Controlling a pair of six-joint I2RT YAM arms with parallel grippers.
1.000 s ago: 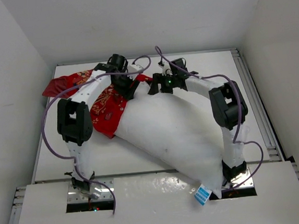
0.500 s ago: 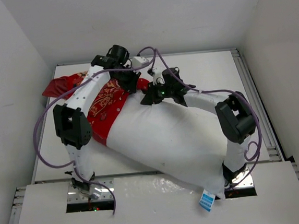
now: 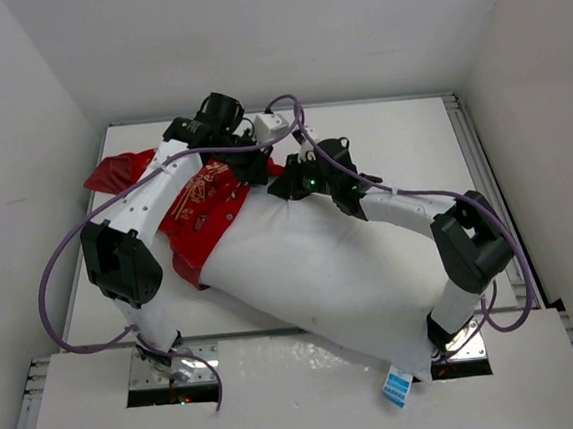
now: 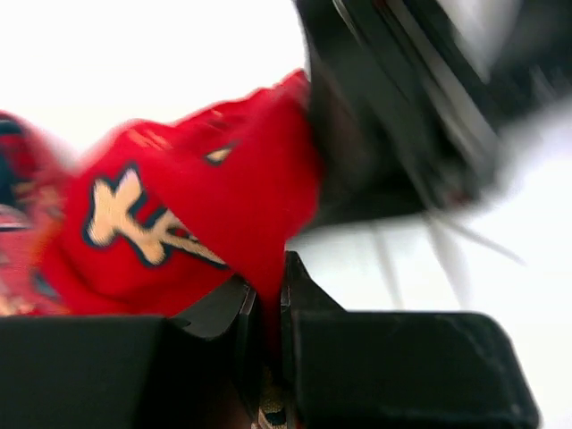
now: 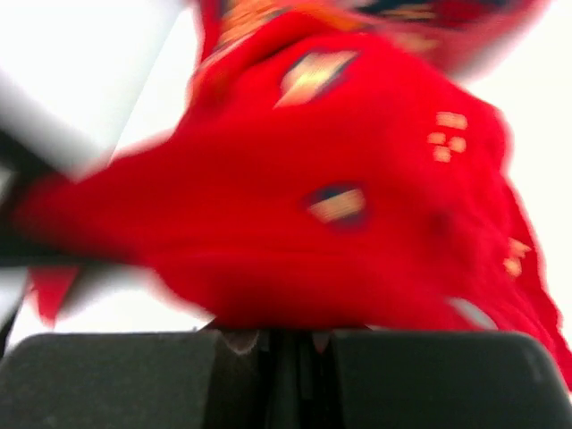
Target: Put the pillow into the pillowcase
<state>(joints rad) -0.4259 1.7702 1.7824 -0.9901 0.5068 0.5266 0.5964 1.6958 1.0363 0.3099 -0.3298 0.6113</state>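
Observation:
The white pillow (image 3: 321, 262) lies diagonally across the table, its blue-and-white tag (image 3: 395, 387) hanging over the near edge. Its far left end sits inside the red pillowcase (image 3: 201, 207), which bunches at the back left. My left gripper (image 3: 250, 167) is shut on the pillowcase's red edge (image 4: 223, 206); the fabric runs between its jaws. My right gripper (image 3: 286, 186) is shut on the red pillowcase fabric (image 5: 340, 179) at the pillow's far edge. Both wrist views are blurred.
The white table (image 3: 410, 133) is walled on three sides, with a rail (image 3: 484, 177) along its right edge. Purple cables (image 3: 70, 264) loop from both arms. The right arm (image 3: 406, 204) lies across the pillow.
Both grippers have moved up with the pillowcase edge. The pillow has stayed roughly where it was. The red fabric covers more of the pillow's far left end.

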